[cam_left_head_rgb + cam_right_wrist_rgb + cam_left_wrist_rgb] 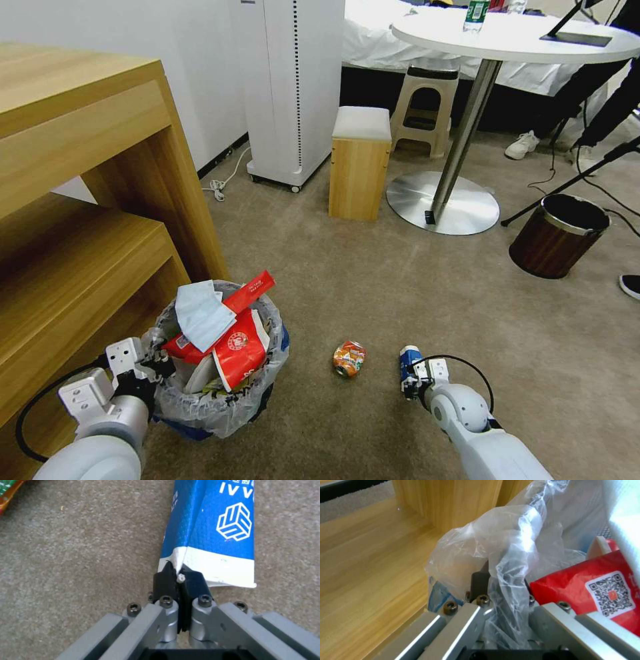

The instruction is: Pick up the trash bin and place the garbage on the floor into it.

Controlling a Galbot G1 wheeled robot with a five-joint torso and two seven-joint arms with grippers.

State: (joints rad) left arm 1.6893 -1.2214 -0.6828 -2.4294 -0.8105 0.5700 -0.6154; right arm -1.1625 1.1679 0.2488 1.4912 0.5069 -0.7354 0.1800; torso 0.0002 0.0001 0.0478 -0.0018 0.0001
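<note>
My right gripper (178, 580) is pinched tight on the white rim of the flattened blue paper cup (213, 527) lying on the carpet (373, 293); my left gripper (155, 368) clamps the trash bin (223, 400) bag edge beside the shelf.

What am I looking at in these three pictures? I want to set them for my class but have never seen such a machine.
This is a two-armed robot tidying a room. The head camera looks down at the carpet. Each wrist camera looks along its own gripper. The left gripper clamps the bag-lined rim of the trash bin, full of litter. The right gripper pinches the white edge of a flattened blue-white paper cup lying on the carpet. A crushed orange can lies between them.
</note>
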